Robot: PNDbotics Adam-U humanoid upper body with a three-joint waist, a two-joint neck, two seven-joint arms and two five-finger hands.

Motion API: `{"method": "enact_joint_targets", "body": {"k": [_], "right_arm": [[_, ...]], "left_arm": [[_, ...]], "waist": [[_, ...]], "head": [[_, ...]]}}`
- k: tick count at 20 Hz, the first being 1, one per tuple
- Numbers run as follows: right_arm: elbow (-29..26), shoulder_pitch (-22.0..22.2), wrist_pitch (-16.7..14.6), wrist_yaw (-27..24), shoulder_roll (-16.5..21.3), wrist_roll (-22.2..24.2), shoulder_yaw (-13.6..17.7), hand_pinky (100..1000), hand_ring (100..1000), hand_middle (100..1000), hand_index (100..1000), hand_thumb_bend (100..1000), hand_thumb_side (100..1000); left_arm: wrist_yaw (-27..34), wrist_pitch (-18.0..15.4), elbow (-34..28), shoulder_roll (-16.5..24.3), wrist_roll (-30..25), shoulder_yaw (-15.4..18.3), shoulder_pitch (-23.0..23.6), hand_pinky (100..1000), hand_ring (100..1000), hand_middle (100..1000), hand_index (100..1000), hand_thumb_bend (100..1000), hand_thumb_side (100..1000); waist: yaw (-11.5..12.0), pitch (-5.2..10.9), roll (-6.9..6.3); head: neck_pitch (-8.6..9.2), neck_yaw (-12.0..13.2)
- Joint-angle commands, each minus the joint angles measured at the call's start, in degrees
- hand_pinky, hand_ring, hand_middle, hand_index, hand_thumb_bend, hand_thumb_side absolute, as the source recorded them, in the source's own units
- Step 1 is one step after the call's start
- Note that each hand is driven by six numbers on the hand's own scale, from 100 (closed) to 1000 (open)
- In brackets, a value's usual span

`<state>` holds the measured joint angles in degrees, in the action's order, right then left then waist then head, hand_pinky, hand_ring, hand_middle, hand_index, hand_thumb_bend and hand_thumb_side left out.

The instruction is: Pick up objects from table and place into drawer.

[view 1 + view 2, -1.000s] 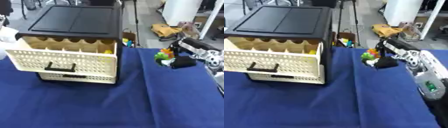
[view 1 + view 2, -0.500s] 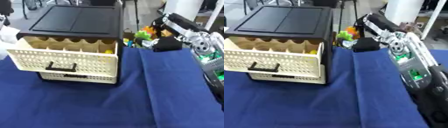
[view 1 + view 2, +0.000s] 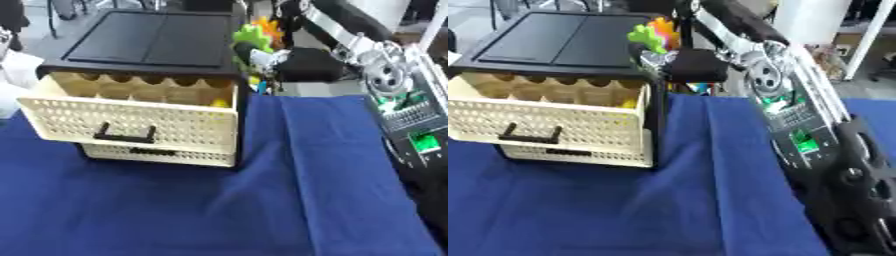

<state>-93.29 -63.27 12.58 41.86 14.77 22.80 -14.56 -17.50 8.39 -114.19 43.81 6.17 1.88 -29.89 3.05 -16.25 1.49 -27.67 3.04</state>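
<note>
My right hand is shut on a green and orange toy and holds it above the right rear corner of the black drawer unit. The cream mesh top drawer is pulled out toward me, with a yellow object at its right inner corner. A second cream drawer below it is closed. The right arm stretches across from the lower right. My left hand shows partly at the far left edge of the left eye view.
A blue cloth covers the table in front of and to the right of the drawer unit. A white object sits at the left edge. Chairs and floor clutter lie beyond the table's far edge.
My right hand has carried the toy leftward and up from the right side of the cloth to above the drawer unit's right rear corner. The arm now fills more of the right side.
</note>
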Motion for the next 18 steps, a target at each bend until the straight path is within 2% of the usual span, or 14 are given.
{"method": "enact_joint_targets", "body": {"k": [1, 9, 18], "right_arm": [[-1.8, -1.99, 0.1, 0.76, -0.75, -0.73, -0.05, 753, 805, 327, 463, 367, 641], [-1.85, -2.31, 0.16, 1.23, -2.86, -0.96, -0.46, 754, 806, 324, 461, 347, 631], [1.49, -1.01, -0.21, 4.78, -6.54, -1.93, -0.51, 757, 810, 321, 458, 353, 625]], "left_arm": [[0.24, -0.06, -0.4, 0.89, -0.19, 0.26, -1.11, 212, 420, 509, 793, 298, 987], [0.37, -0.06, -0.4, 0.78, -0.24, 0.27, -1.21, 212, 420, 509, 792, 297, 984], [0.46, -0.12, -0.4, 0.47, -0.25, 0.23, -1.4, 212, 420, 508, 791, 289, 984]], "waist": [[0.14, 1.16, -0.25], [0.41, 1.19, -0.26], [0.79, 0.99, -0.27]], "head": [[0.01, 0.34], [0.3, 0.4], [0.58, 0.39]]}}
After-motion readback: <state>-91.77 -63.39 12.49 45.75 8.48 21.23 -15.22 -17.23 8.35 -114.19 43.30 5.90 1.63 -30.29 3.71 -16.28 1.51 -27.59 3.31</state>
